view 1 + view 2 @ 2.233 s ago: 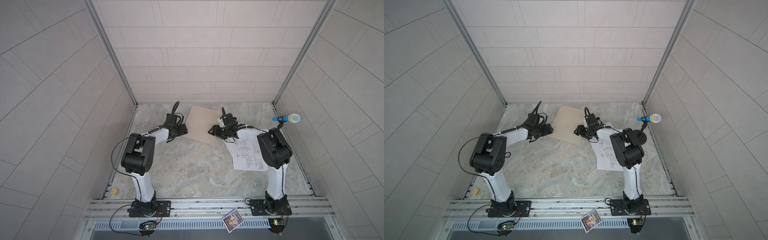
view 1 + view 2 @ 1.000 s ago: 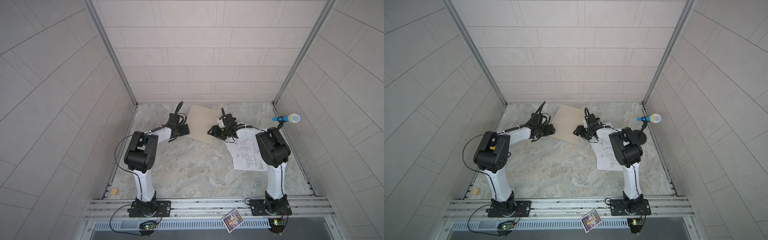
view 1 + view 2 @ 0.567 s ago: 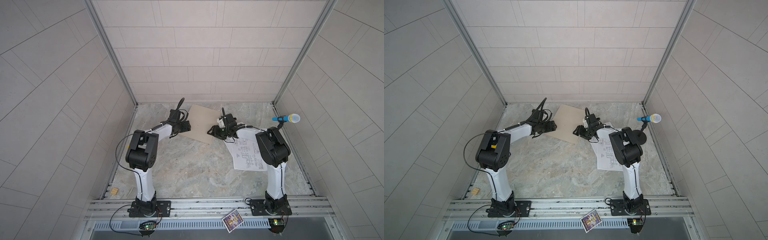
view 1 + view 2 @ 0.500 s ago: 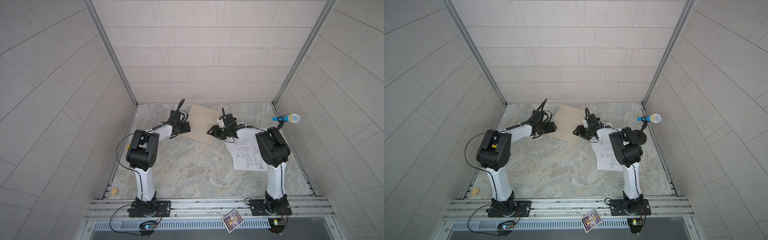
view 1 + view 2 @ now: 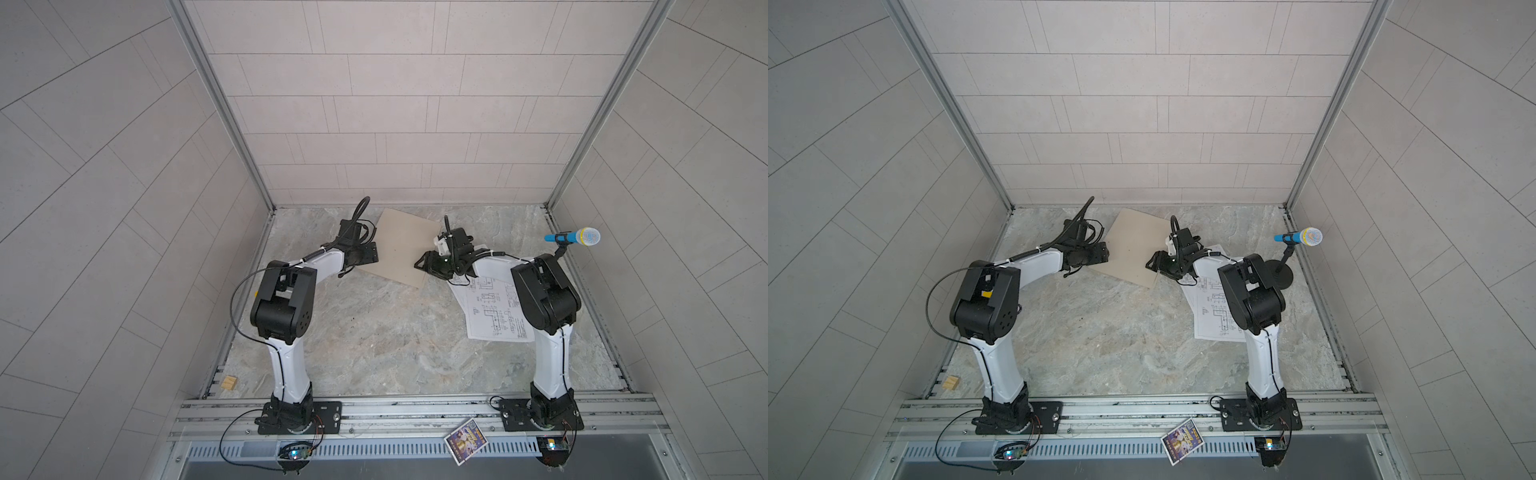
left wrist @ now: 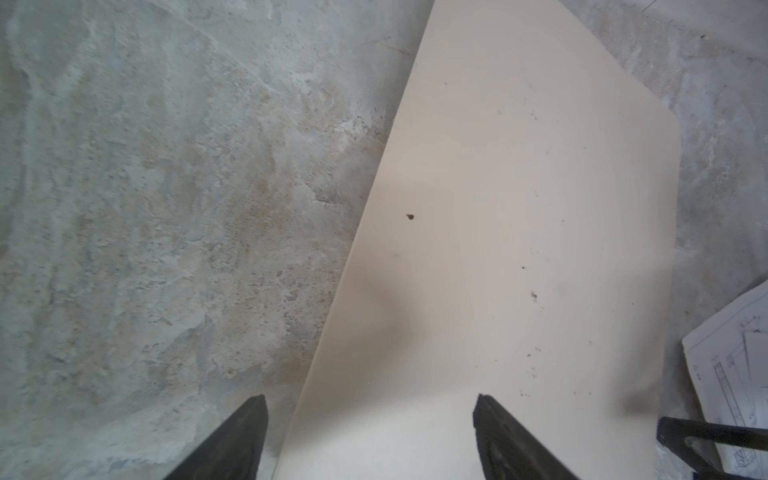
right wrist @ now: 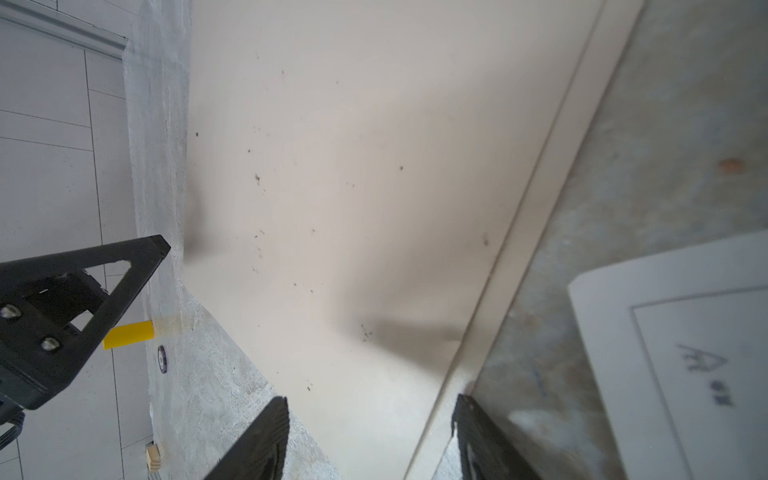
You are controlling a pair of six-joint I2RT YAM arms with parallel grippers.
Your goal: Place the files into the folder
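At the back of the desk [image 5: 374, 340], the folder [image 5: 401, 245] lies flat and closed, plain side up, so you cannot see whether it holds anything. Your files [image 5: 490, 309] lie just beside it, loosely fanned on the desk and partly under the right arm; as far as the views show, none is in the folder yet. Your right hand [image 7: 372, 401] sits low with its jaws well apart, straddling the folder's edge nearest the files, where two leaves show slightly offset. It grips nothing and looks placed to lift the cover. Your left hand [image 6: 370, 401] is spread wide across the opposite edge, also empty, probably to brace the folder against sliding. A microphone [image 5: 573, 237] stands well apart, by the right wall.
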